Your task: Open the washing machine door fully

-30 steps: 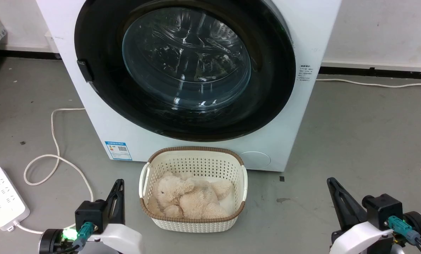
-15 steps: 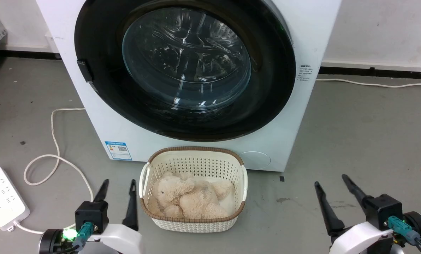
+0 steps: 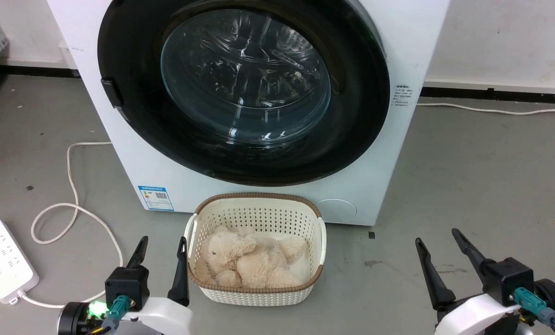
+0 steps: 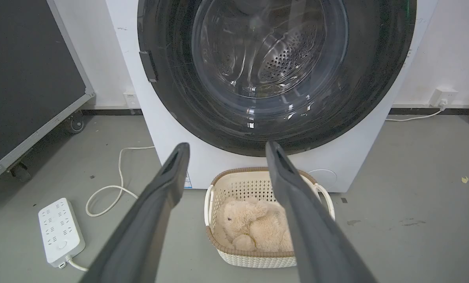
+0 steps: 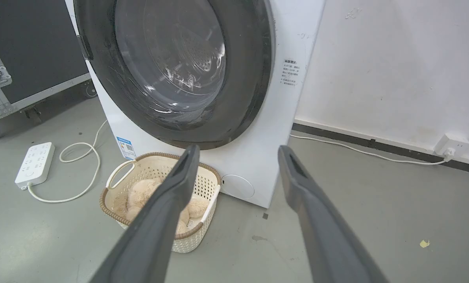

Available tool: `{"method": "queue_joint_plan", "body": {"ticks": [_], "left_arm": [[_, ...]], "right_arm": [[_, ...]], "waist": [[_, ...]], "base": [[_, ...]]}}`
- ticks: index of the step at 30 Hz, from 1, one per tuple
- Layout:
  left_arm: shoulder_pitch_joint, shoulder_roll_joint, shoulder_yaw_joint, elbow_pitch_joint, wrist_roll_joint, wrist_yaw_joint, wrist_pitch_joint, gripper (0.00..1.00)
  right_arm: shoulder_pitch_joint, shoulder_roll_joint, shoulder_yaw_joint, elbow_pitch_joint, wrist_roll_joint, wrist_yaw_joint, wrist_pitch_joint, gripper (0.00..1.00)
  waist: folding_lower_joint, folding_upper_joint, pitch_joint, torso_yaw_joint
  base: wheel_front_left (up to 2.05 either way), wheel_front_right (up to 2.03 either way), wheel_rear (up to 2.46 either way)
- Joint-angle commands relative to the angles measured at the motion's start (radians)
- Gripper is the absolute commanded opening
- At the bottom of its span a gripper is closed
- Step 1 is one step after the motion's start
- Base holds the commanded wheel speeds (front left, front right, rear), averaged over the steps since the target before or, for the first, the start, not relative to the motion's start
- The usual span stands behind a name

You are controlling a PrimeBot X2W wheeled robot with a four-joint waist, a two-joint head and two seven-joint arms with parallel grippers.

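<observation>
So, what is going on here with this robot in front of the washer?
The robot faces the washing machine, and the washing machine door is shut. The left gripper and the right gripper are low in front of it, both open, empty and apart from the door. A cream basket with a plush toy stands on the floor between them.

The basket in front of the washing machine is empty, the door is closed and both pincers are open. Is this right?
Not quite. The basket is not empty: a cream plush toy lies in it, as the head view shows. The washing machine door is closed, and the left pincer and right pincer are open.
</observation>
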Motion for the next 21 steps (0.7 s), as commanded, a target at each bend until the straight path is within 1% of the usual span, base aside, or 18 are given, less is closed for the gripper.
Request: {"method": "queue_joint_plan", "body": {"ticks": [1, 9, 10, 11, 12, 17, 21], "left_arm": [[0.001, 0.0, -0.006, 0.004, -0.005, 0.007, -0.01, 1.0], [-0.006, 0.0, -0.024, 0.001, -0.009, 0.017, -0.029, 1.0], [-0.008, 0.0, -0.028, 0.0, -0.01, 0.02, -0.033, 1.0], [-0.008, 0.0, -0.028, 0.0, -0.01, 0.02, -0.033, 1.0], [-0.011, 0.0, -0.034, -0.002, -0.011, 0.023, -0.038, 1.0], [-0.019, 0.0, -0.044, -0.006, -0.013, 0.029, -0.046, 1.0], [-0.03, 0.0, -0.054, -0.013, -0.016, 0.036, -0.054, 1.0]], "right_arm": [[0.009, 0.001, -0.002, -0.006, 0.009, 0.0, -0.01, 1.0], [0.008, 0.001, -0.001, -0.017, 0.018, 0.0, -0.028, 1.0], [0.006, 0.001, -0.001, -0.018, 0.023, 0.0, -0.032, 0.71], [0.006, 0.001, -0.001, -0.018, 0.023, 0.0, -0.032, 0.71], [0.001, 0.001, -0.003, -0.02, 0.027, 0.0, -0.037, 0.0], [-0.012, -0.009, -0.003, -0.023, 0.041, 0.0, -0.045, 0.0], [-0.04, -0.028, -0.003, -0.03, 0.067, -0.001, -0.042, 0.0]], "waist": [[0.0, 0.0, 0.002, 0.001], [0.0, 0.0, 0.02, 0.008], [0.0, 0.0, 0.028, 0.01], [0.0, 0.0, 0.028, 0.01], [0.0, 0.0, 0.036, 0.013], [0.0, 0.0, 0.054, 0.021], [0.0, 0.0, 0.078, 0.029]], "base": [[0.0, 0.0, 0.0], [0.0, 0.0, 0.0], [0.0, 0.0, 0.0], [0.0, 0.0, 0.0], [0.0, 0.0, 0.0], [0.0, 0.0, 0.0], [0.0, 0.0, 0.0]]}}
